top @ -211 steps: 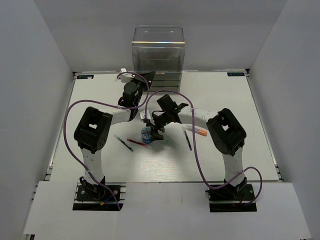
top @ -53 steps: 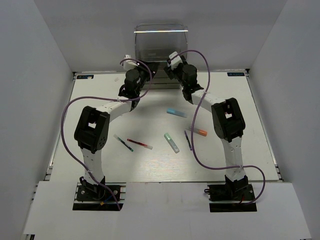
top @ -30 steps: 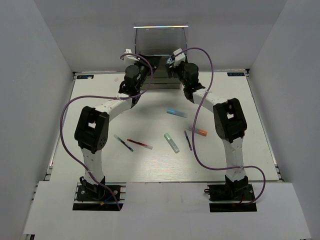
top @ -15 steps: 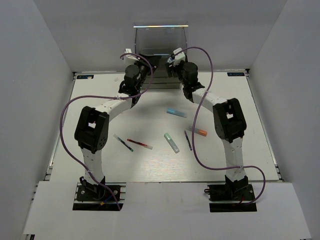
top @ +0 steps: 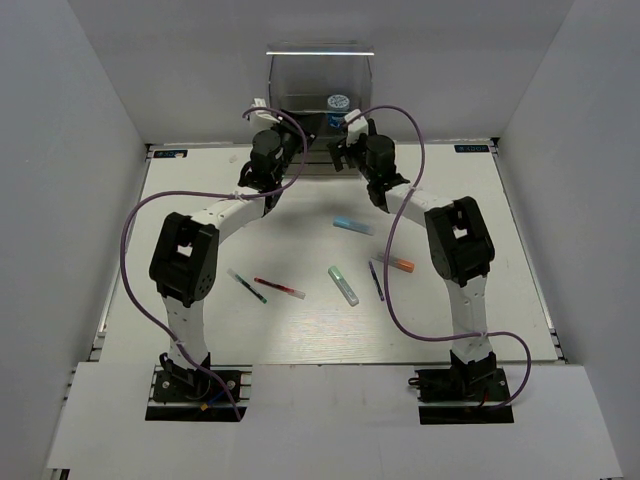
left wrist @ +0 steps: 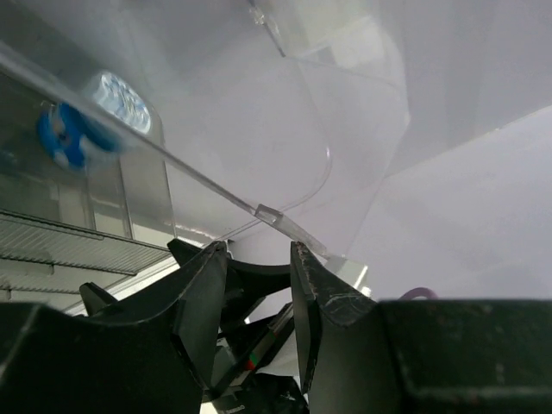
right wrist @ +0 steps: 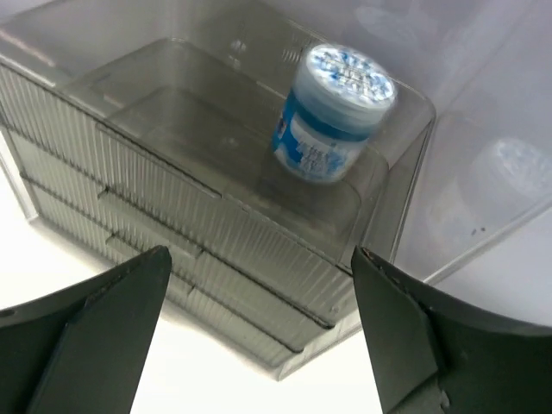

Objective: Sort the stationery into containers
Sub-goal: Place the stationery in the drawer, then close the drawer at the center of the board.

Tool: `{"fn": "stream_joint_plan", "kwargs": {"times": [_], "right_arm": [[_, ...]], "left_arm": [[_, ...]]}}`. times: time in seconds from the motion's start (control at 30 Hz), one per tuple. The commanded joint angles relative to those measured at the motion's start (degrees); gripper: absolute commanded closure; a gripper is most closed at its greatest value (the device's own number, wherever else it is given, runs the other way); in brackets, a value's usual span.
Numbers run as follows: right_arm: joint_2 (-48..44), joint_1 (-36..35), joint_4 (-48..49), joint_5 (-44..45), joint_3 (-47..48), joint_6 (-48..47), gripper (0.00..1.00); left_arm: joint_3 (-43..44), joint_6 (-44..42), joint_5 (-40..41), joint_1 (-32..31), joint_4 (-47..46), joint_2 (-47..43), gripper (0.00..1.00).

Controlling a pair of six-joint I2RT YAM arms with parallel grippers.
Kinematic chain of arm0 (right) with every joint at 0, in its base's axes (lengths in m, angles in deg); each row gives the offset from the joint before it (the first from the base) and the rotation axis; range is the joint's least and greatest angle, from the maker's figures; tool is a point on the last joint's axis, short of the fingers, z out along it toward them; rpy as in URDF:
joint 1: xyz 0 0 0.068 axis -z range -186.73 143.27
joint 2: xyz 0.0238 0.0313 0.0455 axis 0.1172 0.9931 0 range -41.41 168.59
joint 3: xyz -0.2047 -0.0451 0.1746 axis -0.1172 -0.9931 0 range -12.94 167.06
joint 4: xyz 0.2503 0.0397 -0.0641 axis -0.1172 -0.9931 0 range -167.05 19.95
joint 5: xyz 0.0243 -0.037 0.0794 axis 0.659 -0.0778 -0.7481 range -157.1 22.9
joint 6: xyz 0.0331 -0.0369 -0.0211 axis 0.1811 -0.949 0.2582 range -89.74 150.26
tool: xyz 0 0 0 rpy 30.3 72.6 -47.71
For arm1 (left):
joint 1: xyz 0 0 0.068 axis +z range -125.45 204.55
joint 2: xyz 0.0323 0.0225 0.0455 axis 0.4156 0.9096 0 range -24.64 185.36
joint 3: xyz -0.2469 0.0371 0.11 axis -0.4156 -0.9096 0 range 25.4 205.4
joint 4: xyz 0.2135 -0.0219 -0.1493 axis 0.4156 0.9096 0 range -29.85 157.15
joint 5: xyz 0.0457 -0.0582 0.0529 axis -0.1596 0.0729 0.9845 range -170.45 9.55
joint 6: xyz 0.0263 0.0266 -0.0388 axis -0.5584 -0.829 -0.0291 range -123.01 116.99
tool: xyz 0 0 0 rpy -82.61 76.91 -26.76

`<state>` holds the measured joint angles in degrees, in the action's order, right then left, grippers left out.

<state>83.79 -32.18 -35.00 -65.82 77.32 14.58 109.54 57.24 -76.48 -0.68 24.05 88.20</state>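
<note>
Gone from the middle of the desk, where the right gripper point(right wrist: 260, 259) had it seven seconds ago, the blue-white jar point(top: 338, 101) now stands in the top compartment of the clear cabinet point(top: 318, 150). The cabinet sits at the middle of the desk's far edge with its clear lid point(top: 320, 70) swung up. Both arms reach to that far edge. The right gripper hangs just in front of the compartment, jaws spread wide and empty. The left gripper point(left wrist: 257, 250) is up under the lid, whose rim lies across its fingertips. A narrow gap shows between them, but I cannot tell whether they pinch the rim or only prop it. Six pens lie apart mid-desk, toward the near edge: a light blue marker point(top: 352, 225), a green-white marker point(top: 343, 285), an orange-capped marker point(top: 398, 264), a red pen point(top: 280, 288), a green-tipped pen point(top: 246, 286) and a dark thin pen point(top: 376, 281). I judge the jar's drop-off done and the sort barely begun. The next move calls for the right arm to draw back and come down on one pen, likely the light blue marker, nearest the cabinet. The desk point(top: 200, 200) is plain white with rails along its edges, and white walls point(top: 80, 150) close in three sides.
</note>
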Motion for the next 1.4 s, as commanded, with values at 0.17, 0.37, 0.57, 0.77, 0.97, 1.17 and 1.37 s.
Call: {"fn": "stream_joint_plan", "kwargs": {"times": [0.17,0.37,0.57,0.77,0.97,1.17,1.37], "right_arm": [[-6.8,0.2,-0.2,-4.7,-8.4,0.3,0.10],[-10.9,0.3,2.4,-7.0,-15.5,0.1,0.11],[-17.2,0.3,5.1,-10.8,-24.4,-0.1,0.16],[-23.6,0.7,6.0,-13.8,-33.2,-0.3,0.20],[-28.0,1.1,1.9,-14.6,-35.0,0.9,0.36],[-27.4,3.9,-14.9,-13.4,-26.7,7.0,1.00],[-26.1,8.0,-28.4,-23.8,-21.6,8.5,0.40]], "left_arm": [[1.0,0.3,0.4,0.0,-5.9,-4.6,0.53],[-1.5,0.3,0.4,0.0,-6.4,-5.3,0.53],[-8.5,1.4,-0.7,0.0,-7.6,-7.8,0.53],[-19.3,2.0,-2.4,-1.0,-8.1,-13.4,0.51],[-26.3,2.5,-1.8,-1.0,-4.1,-17.2,0.44],[-24.9,7.6,-2.6,-0.3,-1.4,-13.0,0.35],[-16.2,10.6,-4.5,0.2,-1.4,-1.2,0.31]]}}
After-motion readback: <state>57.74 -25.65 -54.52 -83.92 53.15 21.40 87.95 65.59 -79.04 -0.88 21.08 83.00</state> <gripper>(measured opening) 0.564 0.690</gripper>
